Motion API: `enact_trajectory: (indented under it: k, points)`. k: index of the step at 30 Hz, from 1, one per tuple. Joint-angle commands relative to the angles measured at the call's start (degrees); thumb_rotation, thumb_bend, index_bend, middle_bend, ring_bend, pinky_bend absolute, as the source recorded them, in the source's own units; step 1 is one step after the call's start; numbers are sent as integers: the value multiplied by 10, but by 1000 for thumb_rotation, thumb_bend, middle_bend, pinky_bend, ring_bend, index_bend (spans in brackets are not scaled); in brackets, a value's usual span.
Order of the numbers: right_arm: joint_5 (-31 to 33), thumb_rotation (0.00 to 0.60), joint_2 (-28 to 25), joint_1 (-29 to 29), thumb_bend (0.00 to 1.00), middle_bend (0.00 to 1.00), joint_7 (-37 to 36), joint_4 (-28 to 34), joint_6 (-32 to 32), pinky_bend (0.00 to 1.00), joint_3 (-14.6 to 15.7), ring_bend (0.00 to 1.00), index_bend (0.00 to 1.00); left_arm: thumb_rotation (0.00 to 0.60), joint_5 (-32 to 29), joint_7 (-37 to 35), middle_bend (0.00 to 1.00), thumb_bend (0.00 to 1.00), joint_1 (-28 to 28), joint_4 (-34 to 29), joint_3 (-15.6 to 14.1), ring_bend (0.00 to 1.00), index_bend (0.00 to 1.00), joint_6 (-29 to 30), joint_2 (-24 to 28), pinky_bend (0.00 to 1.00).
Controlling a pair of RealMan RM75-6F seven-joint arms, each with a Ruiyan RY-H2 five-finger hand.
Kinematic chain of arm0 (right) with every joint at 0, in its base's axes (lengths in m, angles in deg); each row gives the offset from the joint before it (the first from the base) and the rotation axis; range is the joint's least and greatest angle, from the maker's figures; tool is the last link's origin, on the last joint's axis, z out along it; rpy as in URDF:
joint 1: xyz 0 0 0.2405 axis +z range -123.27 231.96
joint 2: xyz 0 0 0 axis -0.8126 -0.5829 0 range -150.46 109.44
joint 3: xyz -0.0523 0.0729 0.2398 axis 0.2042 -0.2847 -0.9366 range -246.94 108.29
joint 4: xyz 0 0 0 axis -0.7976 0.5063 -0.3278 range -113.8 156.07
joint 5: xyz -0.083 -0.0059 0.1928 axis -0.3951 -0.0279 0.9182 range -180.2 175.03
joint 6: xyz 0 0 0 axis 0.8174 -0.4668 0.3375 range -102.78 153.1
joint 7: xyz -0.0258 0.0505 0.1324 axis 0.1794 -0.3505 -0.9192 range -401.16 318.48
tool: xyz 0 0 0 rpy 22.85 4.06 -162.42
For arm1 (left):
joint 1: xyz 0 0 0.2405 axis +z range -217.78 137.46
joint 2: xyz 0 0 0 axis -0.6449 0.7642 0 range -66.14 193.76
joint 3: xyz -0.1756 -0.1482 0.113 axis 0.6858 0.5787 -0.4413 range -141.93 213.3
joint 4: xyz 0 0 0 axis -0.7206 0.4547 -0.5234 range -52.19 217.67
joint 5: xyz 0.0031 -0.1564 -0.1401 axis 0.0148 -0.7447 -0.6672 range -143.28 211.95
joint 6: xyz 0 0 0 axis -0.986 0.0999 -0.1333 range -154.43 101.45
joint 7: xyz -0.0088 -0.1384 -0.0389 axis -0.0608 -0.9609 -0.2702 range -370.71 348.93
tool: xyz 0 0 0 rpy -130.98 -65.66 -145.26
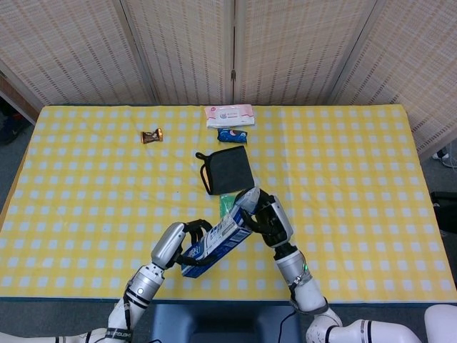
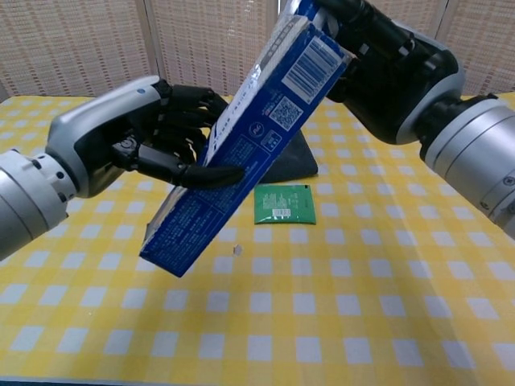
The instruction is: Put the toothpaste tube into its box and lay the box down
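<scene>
The blue toothpaste box [image 2: 241,145] hangs tilted above the table, its lower end toward me and its upper end raised to the right. My left hand [image 2: 157,137] grips it around the middle from the left. At the box's upper, open end my right hand [image 2: 386,72] holds the toothpaste tube [image 1: 248,198]. Only a short pale end of the tube shows there; the rest is inside the box or hidden by the fingers. In the head view the box [image 1: 218,241] lies between the left hand [image 1: 177,244] and the right hand [image 1: 270,220], near the table's front edge.
A green packet [image 2: 284,203] lies on the yellow checked cloth just under the box. A black pouch [image 1: 227,168] sits behind it. Further back are a pink-and-white tissue pack [image 1: 229,114], a small blue snack packet [image 1: 233,134] and a brown candy [image 1: 151,136].
</scene>
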Motion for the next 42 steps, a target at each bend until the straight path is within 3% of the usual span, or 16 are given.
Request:
enact_trajectory:
  k: [1,4,7,10,12,15,21,27,34,42]
  points:
    - [-3,600,1,-1,438,576,17,5,2,864,5,825,740,600,-2,-1,808,250,-1,-1,2,706,678,1,0,698]
    - [-18,600,3,-3,437,538,20,3,11,820,11,787,712,600,-1,0,807,250,0,0,2,706,678,2,0,698]
    - [-37,600,4,-3,437,435,14,-2,21,711,17,700,580,600,-1,-2,808,251,0,1,2,706,678,4,1,698]
    - [-50,600,0,-3,437,303,-1,-5,25,566,22,578,386,600,0,-3,807,251,0,0,2,706,678,5,2,698]
    - [-55,600,-3,-1,437,222,-8,-8,26,470,23,497,189,600,0,-4,807,250,0,0,2,706,678,5,4,698]
    - [-58,600,-7,-2,437,139,-15,-8,31,383,24,405,28,600,1,-4,807,250,1,-1,2,706,678,6,6,698]
    - [-65,600,-9,-6,437,54,-24,-11,48,283,27,308,0,600,5,-9,808,250,3,-2,3,705,678,12,11,698]
    - [-67,600,-26,-11,438,46,-47,-5,62,277,23,300,0,600,11,-20,808,250,5,-1,6,706,678,19,17,698]
    - [-79,600,-50,-18,437,40,-44,-2,72,274,34,296,0,600,27,-109,808,250,22,-6,26,706,678,57,27,698]
    - [-72,600,-78,-26,437,38,-59,-5,79,272,36,294,0,600,59,-152,808,250,31,3,31,706,678,93,25,698]
